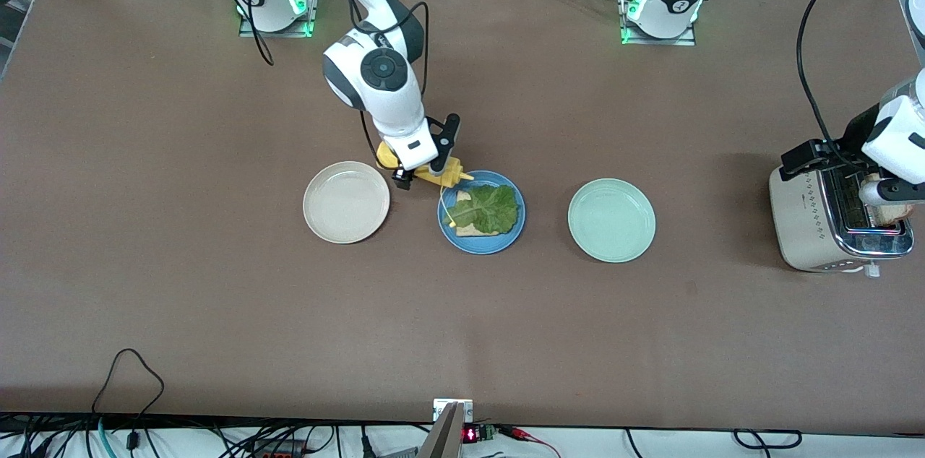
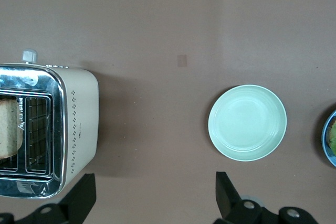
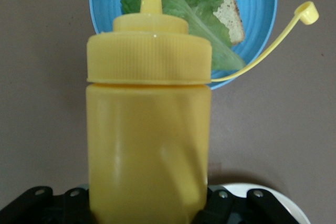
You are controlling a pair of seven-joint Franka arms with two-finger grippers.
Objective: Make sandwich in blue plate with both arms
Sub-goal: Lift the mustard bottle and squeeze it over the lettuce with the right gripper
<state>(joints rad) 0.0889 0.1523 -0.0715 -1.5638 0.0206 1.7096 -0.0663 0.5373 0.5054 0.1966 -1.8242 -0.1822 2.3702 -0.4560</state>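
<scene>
I have the right pincer (image 1: 426,173) closed on the body of a yellow squeeze bottle (image 3: 148,124), and the bottle lies about level so that its nozzle points sideways over the rim of the blue plate (image 1: 514,223). The cap hangs loose on its thin strap beside the nozzle. On the plate, just under the nozzle, lies one bread slice (image 3: 231,14) with the lettuce (image 1: 485,208) spread on top, so I judge the sandwich is half built and has no top slice yet.

The bottle is soft plastic and smooth. I think it will give way under pressure, so a hold at the middle of the body is good: a firmer squeeze there pushes sauce out, but too much may flood the leaf. The lettuce is light and limp, and the nozzle could drag it if it touches.

The left pincer (image 2: 152,203) is wide open and holds nothing. It hangs over the counter beside the toaster (image 2: 47,129), with the mint plate (image 2: 247,123) near it. A second slice (image 2: 9,127) stands in the toaster slot. That bread is probably light, dry and crumbly, so I would take it by its upper edge with little force.
</scene>
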